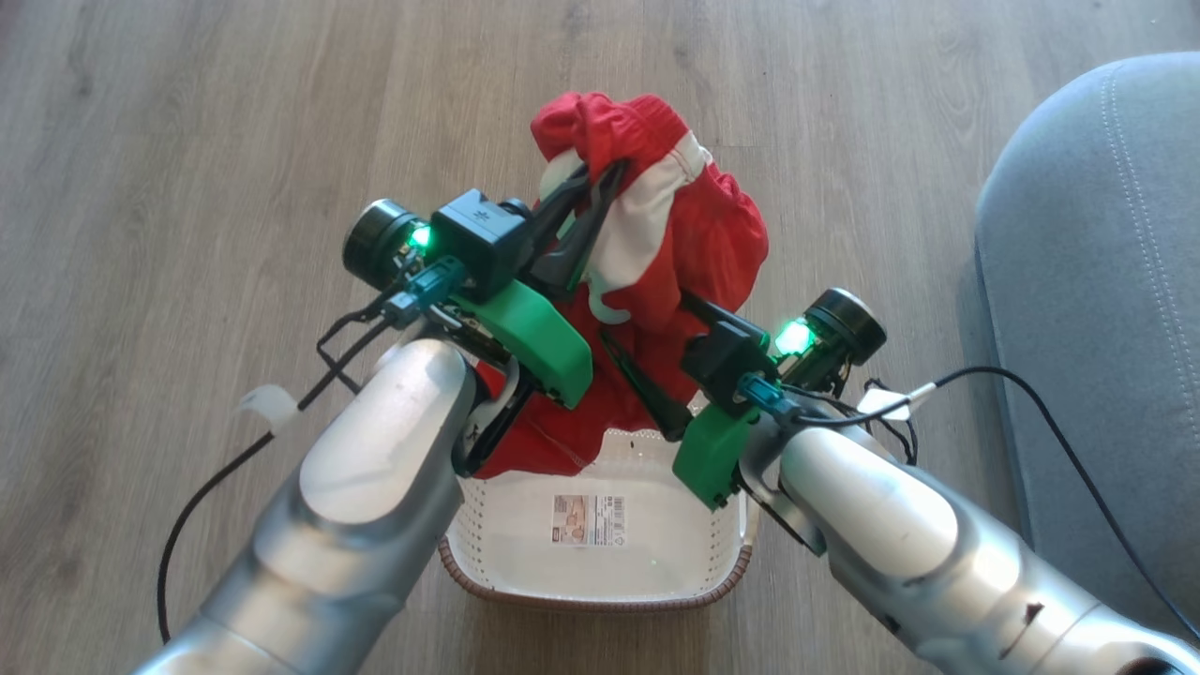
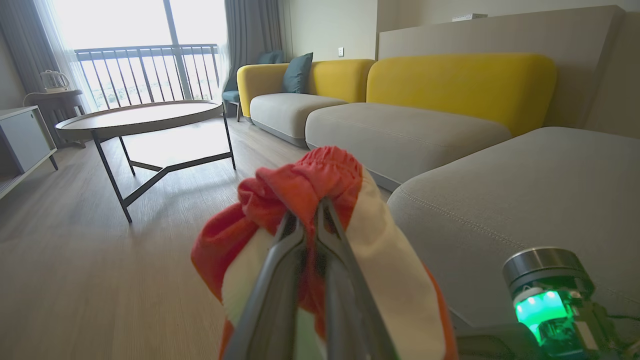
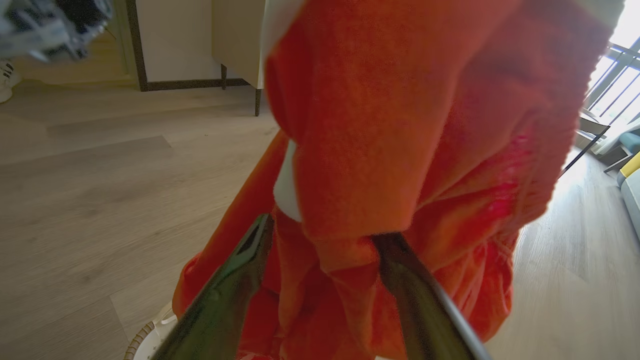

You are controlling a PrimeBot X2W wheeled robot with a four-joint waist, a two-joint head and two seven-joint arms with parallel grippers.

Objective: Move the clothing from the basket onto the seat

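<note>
The red clothing [image 1: 694, 234], with its white bands, is lifted in a bunch above the far end of the cream basket [image 1: 506, 572]. My left gripper [image 1: 600, 178] is shut on the clothing's top fold, and in the left wrist view its fingers [image 2: 280, 280] pinch the clothing [image 2: 305, 180]. My right gripper [image 3: 325, 235] is lower and stands open. Its two fingers [image 1: 647, 394] stand apart against the hanging clothing [image 3: 400, 125], their tips mostly in view. The basket's white floor and label show near me. The grey seat [image 1: 1097, 281] lies to the right, its cushion [image 2: 525, 200] close beside the clothing.
A wooden floor [image 1: 187, 141] surrounds the basket. A round coffee table [image 2: 140, 115] on thin dark legs stands further off, with yellow-backed sofa sections [image 2: 450, 85] beyond the seat and a low cabinet [image 2: 20, 140] at the left. Black cables [image 1: 1059, 412] trail from both wrists.
</note>
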